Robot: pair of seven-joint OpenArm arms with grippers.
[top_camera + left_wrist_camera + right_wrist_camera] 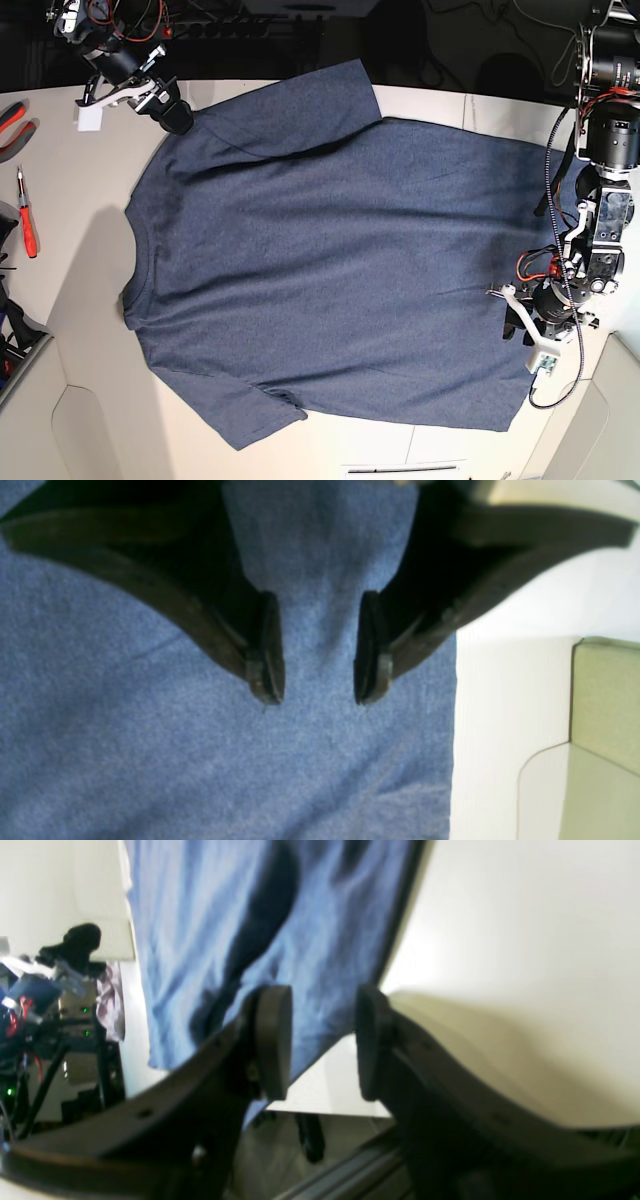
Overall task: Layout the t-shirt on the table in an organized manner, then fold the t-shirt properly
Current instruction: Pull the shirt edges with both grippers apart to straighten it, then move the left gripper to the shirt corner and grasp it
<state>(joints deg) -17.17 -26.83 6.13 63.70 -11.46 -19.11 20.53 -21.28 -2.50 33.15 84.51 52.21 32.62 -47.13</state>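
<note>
The navy-blue t-shirt (330, 260) lies spread flat on the white table (80, 280), collar to the left, hem to the right, no lettering showing. My left gripper (515, 315) hovers at the hem's lower right. In the left wrist view its jaws (317, 695) stand open just above the t-shirt (150, 730), near the fabric's straight edge, with bare table (500, 705) beside it. My right gripper (175, 115) sits at the upper sleeve, far left. Seen from the right wrist it (322, 1030) is open and empty, with the t-shirt (200, 915) and the table (525, 940) beyond it.
Red-handled pliers (10, 120) and a red screwdriver (27, 215) lie at the table's left edge. Cables and electronics (50, 1005) crowd the back. The table edge drops to a greenish floor (605, 705) close to the left gripper.
</note>
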